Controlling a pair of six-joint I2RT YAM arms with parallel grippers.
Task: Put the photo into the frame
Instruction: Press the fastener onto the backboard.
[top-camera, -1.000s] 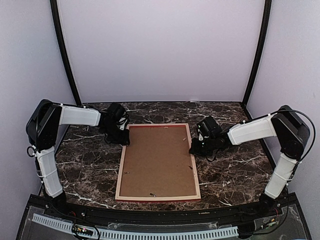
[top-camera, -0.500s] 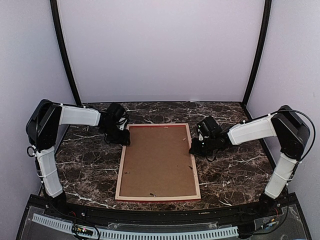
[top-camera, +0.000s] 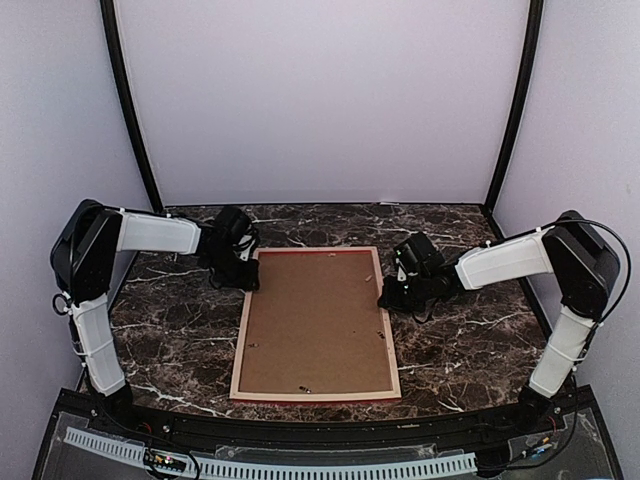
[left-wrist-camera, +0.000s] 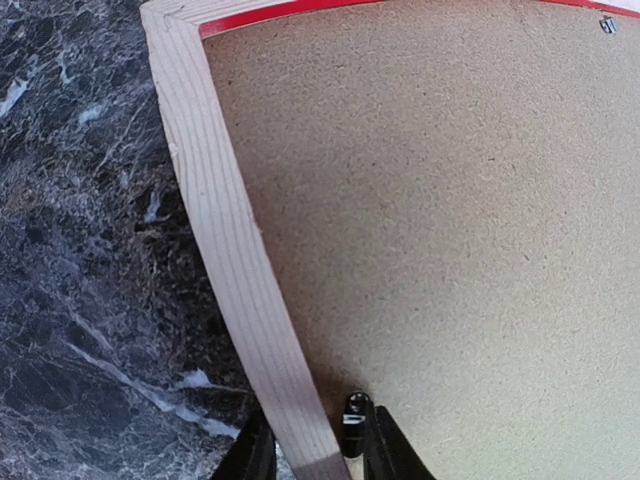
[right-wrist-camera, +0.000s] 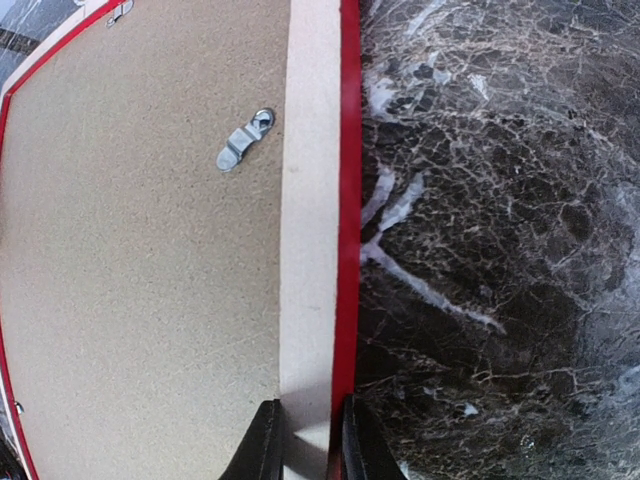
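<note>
The frame (top-camera: 240, 345) lies face down in the middle of the table, pale wood back up with a red edge. A brown backing board (top-camera: 315, 320) fills it. The photo is hidden. My left gripper (top-camera: 247, 280) is at the left rail near the far corner. In the left wrist view the left gripper (left-wrist-camera: 318, 455) is shut across the rail (left-wrist-camera: 225, 230) and a small dark clip (left-wrist-camera: 356, 420). My right gripper (top-camera: 388, 297) is at the right rail. In the right wrist view the right gripper (right-wrist-camera: 308, 445) is shut on that rail (right-wrist-camera: 312, 200).
The table (top-camera: 170, 330) is dark marble with white veins. A silver turn clip (right-wrist-camera: 243, 142) lies on the backing board near the right rail, and more small clips sit along the board's edges. Pale walls and black corner posts close in the back and sides.
</note>
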